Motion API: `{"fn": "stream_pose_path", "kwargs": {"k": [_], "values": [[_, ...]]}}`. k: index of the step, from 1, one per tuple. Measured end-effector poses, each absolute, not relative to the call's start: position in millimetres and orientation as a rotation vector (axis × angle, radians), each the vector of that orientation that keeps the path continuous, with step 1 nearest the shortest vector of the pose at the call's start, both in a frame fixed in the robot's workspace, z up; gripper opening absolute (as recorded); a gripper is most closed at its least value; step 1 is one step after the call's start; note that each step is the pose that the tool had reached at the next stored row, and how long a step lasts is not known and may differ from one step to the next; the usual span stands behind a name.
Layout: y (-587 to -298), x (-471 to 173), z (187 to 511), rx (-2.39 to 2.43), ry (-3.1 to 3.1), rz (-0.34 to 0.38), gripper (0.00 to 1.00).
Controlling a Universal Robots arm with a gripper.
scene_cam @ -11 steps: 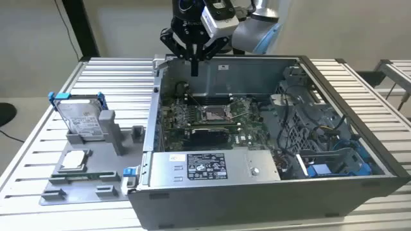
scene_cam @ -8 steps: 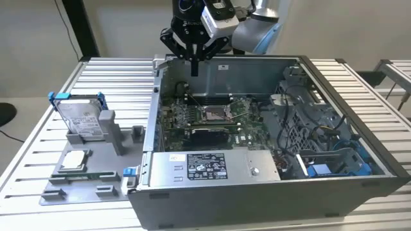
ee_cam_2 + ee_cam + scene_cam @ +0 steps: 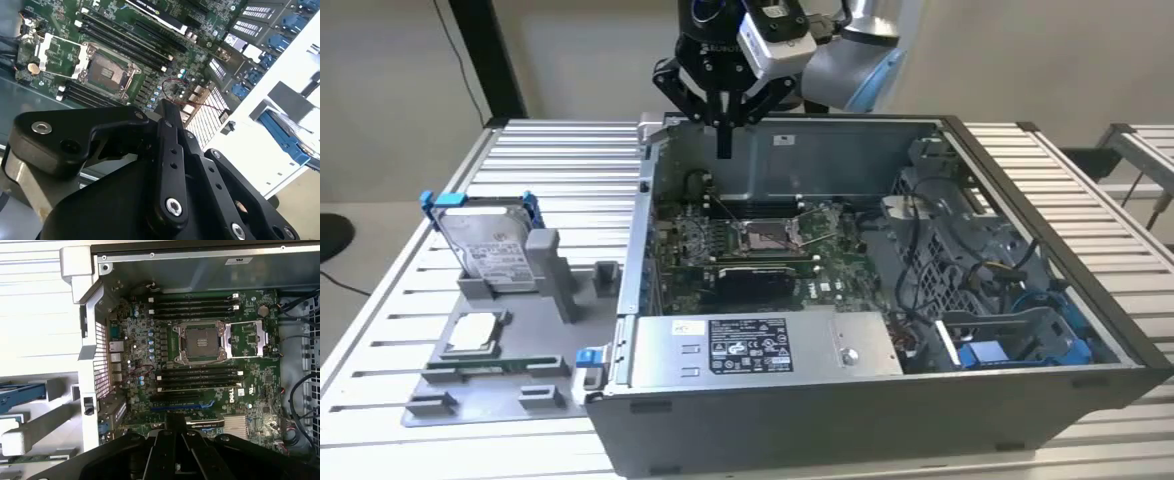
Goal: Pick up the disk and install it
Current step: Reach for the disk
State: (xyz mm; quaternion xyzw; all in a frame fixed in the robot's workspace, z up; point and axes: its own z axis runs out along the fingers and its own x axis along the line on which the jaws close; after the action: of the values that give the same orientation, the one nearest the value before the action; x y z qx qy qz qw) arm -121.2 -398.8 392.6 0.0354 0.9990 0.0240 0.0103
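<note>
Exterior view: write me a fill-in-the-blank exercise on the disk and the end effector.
The disk, in a grey holder, stands on the exterior view's ____ of the computer case. The disk's frame is coloured ____. The end effector hangs above the case, holding ____.
Missing: left; blue; nothing.

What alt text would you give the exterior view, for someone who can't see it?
A robot gripper hangs empty over an open computer case. The blue-framed disk stands in a grey holder on the table at the exterior view's left.
</note>
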Motion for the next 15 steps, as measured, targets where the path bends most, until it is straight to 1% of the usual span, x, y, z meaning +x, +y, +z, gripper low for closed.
{"fn": "stream_pose_path", "kwargs": {"k": [6,15], "values": [[-398.6,-127.0,392.7,0.11,3.118,0.075,0.0],[-398.1,-153.0,392.6,0.108,3.118,0.075,0.0]]}}
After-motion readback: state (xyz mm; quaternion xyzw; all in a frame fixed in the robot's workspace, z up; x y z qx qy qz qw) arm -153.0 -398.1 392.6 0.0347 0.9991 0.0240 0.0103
